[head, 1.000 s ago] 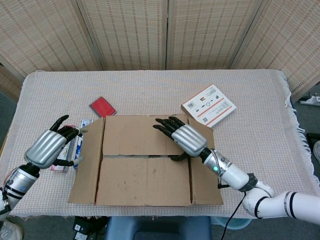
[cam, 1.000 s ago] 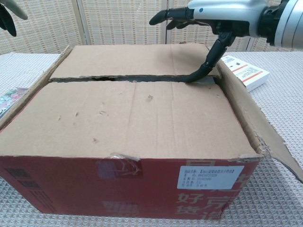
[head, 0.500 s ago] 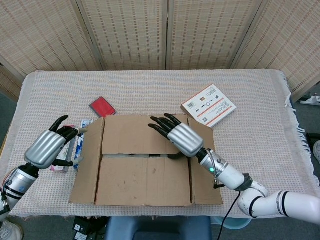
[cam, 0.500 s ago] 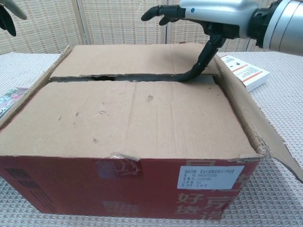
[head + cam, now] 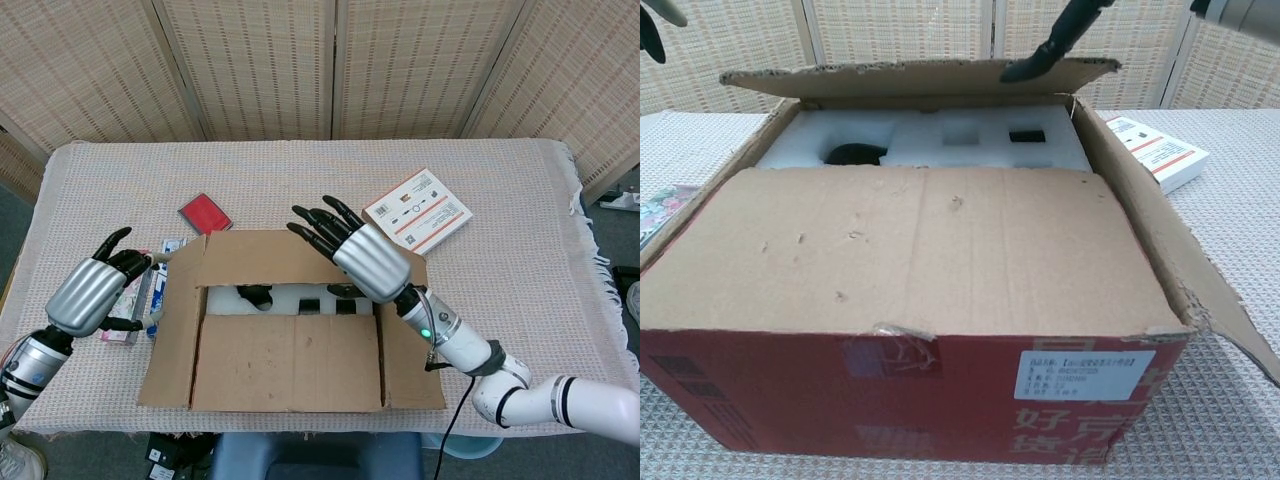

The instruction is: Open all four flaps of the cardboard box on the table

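One far flap of the cardboard box at the table's near edge stands lifted by my right hand, thumb hooked under it, fingers spread. White foam shows inside (near flap flat). My left hand hovers empty, fingers loosely curled, over packets; a red card and a flat white box lie behind the box.

Near flap covers the box's front half.

We see the right robot hand lifting the far flap of the box, baring white foam; the left robot hand hovers loosely curled beside it.
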You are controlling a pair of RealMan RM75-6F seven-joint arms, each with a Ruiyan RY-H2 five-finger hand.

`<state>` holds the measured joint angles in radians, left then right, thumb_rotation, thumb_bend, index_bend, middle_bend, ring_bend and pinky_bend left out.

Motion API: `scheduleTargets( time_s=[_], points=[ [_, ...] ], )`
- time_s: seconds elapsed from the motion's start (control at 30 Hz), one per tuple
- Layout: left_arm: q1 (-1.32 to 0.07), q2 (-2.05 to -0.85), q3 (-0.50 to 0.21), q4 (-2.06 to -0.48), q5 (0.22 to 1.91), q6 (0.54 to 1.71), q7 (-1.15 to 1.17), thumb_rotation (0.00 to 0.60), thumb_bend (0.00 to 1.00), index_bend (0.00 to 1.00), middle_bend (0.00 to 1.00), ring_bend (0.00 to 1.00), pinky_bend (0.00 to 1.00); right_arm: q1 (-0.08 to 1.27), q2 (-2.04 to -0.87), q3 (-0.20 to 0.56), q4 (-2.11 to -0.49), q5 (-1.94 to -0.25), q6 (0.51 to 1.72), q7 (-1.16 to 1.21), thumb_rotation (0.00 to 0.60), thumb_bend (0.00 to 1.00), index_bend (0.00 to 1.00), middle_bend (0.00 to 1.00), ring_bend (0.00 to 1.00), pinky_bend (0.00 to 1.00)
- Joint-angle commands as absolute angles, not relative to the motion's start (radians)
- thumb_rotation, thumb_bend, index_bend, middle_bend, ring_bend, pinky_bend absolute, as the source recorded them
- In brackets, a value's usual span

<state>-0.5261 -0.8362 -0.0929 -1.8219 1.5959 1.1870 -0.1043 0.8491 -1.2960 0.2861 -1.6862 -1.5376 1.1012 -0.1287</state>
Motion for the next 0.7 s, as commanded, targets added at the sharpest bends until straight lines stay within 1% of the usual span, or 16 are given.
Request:
scheduleTargets(
  time_s=[0.03,0.43,0.7],
  points=[
    [-0.525,-0.834,-0.093,-1.823,1.597,1.186,-0.105,0.412,0.29,0.23,0.38,0.32,0.00,0.863,-1.303,0.309,-1.669,-1.519,1.110,-0.159,0.600,0.12,0.00,0.04,0.12,0.00],
    [-0.519,-0.828,-0.094,-1.823,1.609,1.191,-0.111,0.413,0.29,0.23,0.38,0.32,0.00,0.937,-1.350,0.407,-1.552,-1.368,1.067,-0.169,0.600,0.12,0.00,0.05,0.13,0.00],
    [-0.513,-0.823,-0.094,-1.827,1.616,1.197,-0.112,0.414,0.29,0.23,0.38,0.32,0.00,1.004,-1.411,0.463,-1.394,-1.225,1.020,-0.212,0.600,0.12,0.00,0.05,0.13,0.00]
  ],
)
